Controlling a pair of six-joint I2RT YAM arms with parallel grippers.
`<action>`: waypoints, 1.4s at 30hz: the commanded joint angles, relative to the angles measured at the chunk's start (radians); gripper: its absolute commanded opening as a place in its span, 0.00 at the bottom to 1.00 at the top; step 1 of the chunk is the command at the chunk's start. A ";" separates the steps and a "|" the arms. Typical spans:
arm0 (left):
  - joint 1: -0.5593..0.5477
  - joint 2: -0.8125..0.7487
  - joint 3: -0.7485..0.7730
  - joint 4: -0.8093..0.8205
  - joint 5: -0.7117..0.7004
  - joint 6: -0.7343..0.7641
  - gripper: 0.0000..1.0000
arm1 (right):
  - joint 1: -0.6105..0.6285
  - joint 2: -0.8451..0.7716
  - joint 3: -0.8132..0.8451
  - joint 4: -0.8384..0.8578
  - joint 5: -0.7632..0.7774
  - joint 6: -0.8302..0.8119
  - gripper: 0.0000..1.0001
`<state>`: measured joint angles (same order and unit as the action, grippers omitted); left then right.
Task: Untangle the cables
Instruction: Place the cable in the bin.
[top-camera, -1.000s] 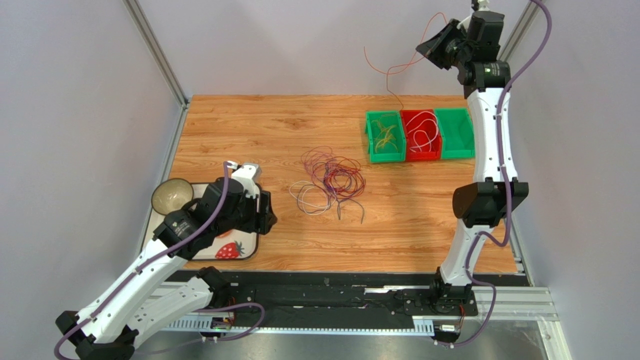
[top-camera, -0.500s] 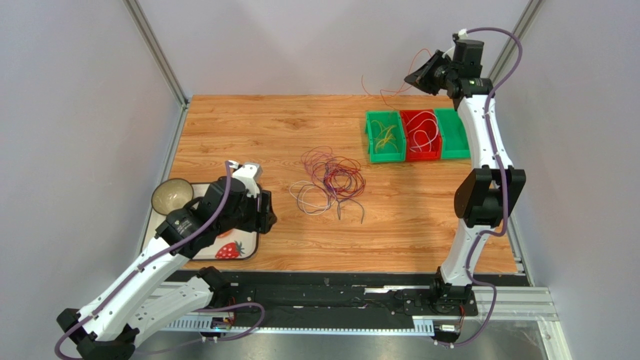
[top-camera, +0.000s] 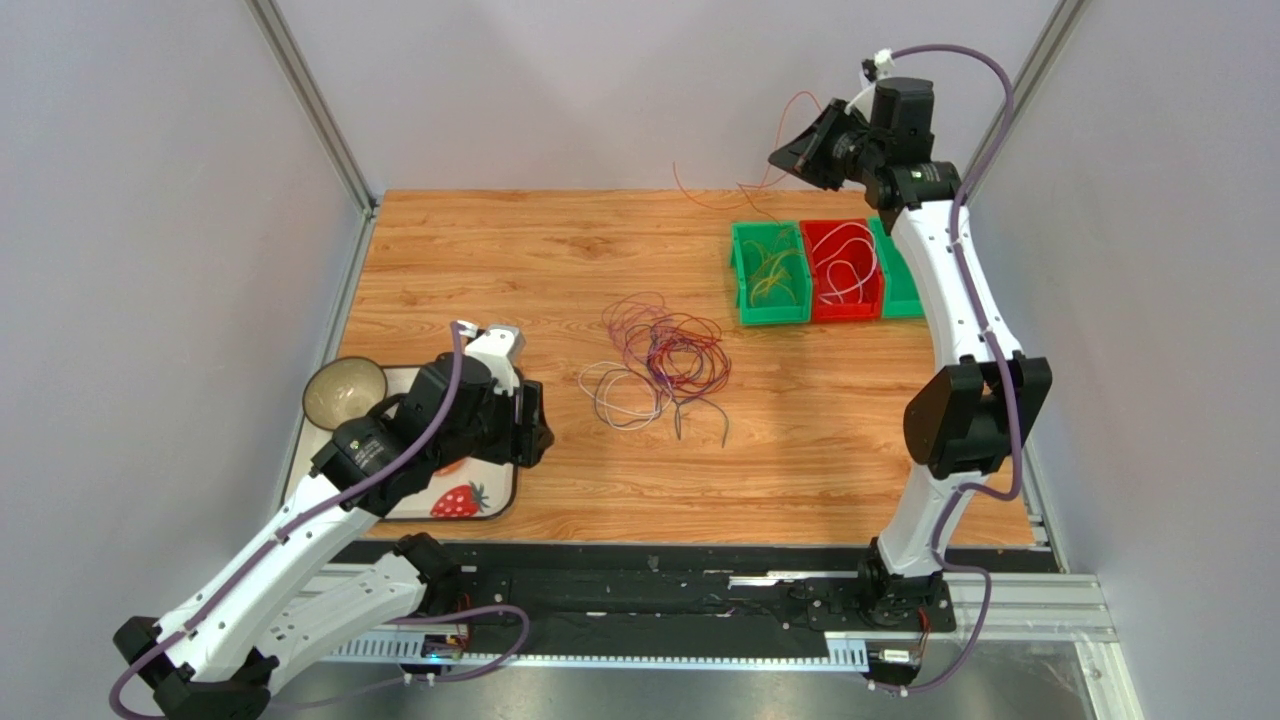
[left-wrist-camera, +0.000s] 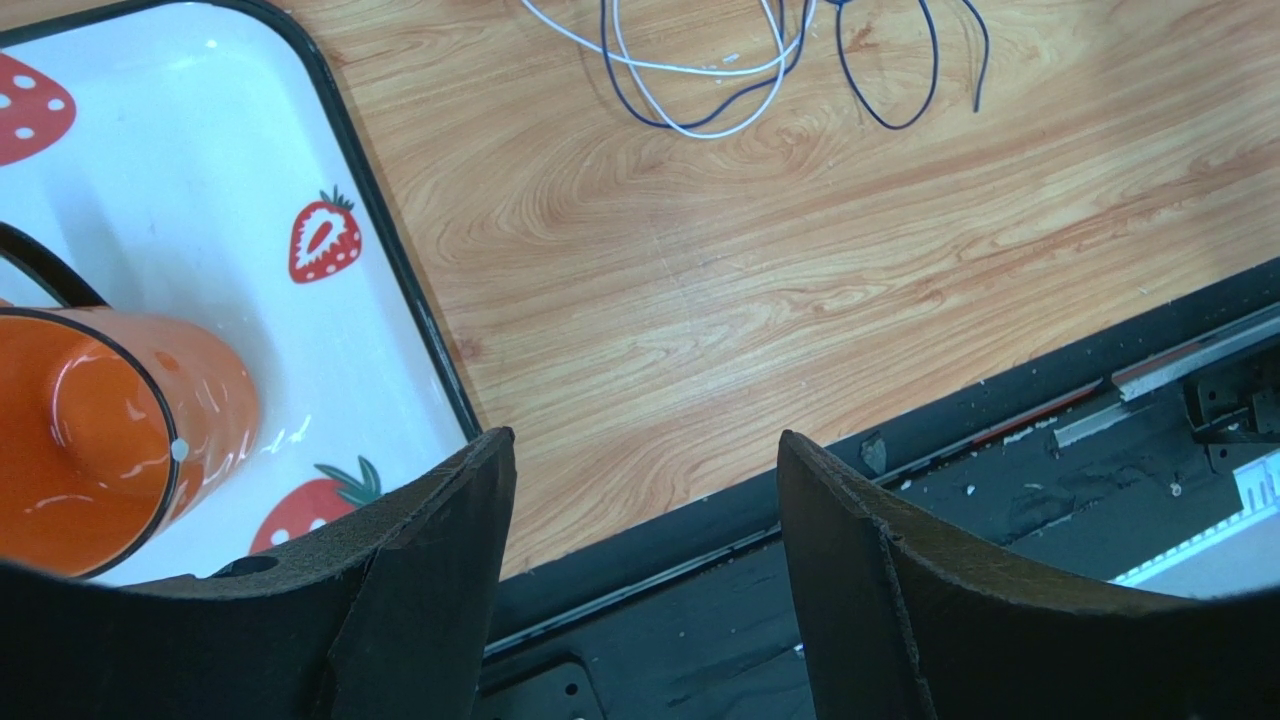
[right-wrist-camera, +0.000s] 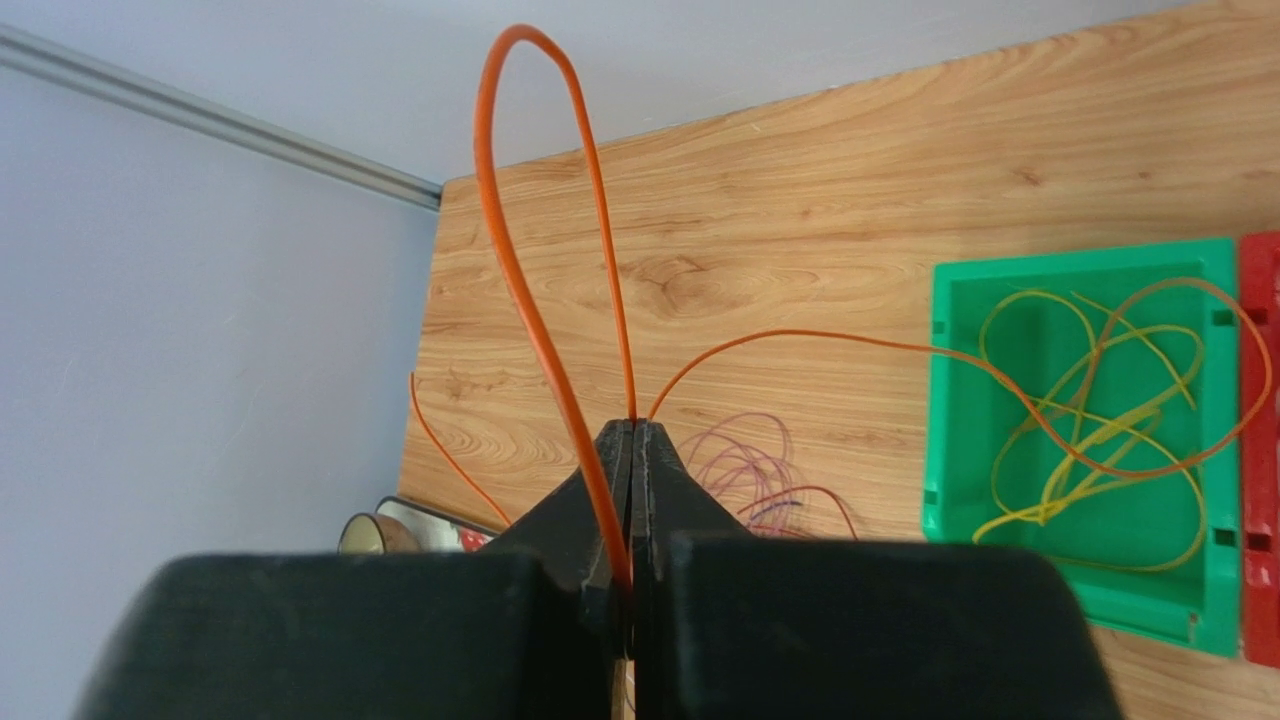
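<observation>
The tangle of cables (top-camera: 663, 360), purple, red, white and dark loops, lies in the middle of the table. Its near end (left-wrist-camera: 706, 132) shows at the top of the left wrist view, and its purple loops (right-wrist-camera: 751, 468) show past the right fingers. My right gripper (top-camera: 792, 152) is raised above the table's far edge, shut on a thin orange cable (right-wrist-camera: 519, 225) that loops up from the jaws (right-wrist-camera: 631, 431) and trails over the left green bin. My left gripper (top-camera: 522, 438) hovers at the tray's right edge, open (left-wrist-camera: 639, 450), with nothing between its fingers.
Three bins stand at the far right: a green one (top-camera: 771, 279) holding yellow cables (right-wrist-camera: 1112, 435), a red one (top-camera: 842, 275) holding white cables, and a green one (top-camera: 905, 285) partly behind the right arm. A strawberry tray (top-camera: 451, 498) at the near left carries a bowl (top-camera: 343, 392) and an orange cup (left-wrist-camera: 90, 435).
The right arm has swung left and somewhat lower along the back edge, carrying the orange cable with it. The left arm and the tangle have not moved.
</observation>
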<state>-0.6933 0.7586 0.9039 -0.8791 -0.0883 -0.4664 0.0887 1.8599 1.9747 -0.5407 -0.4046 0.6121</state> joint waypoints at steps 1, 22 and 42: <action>0.002 -0.011 0.001 0.008 -0.010 -0.008 0.73 | 0.026 -0.048 0.056 0.001 0.027 -0.034 0.00; 0.003 -0.018 0.000 0.011 -0.010 -0.008 0.73 | -0.030 -0.062 -0.227 0.073 0.078 -0.025 0.00; 0.003 0.001 0.001 0.008 -0.011 -0.009 0.73 | -0.018 0.019 -0.244 -0.024 0.445 -0.173 0.00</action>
<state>-0.6933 0.7551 0.9039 -0.8791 -0.0906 -0.4671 0.0544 1.8637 1.7000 -0.5457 -0.1318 0.4919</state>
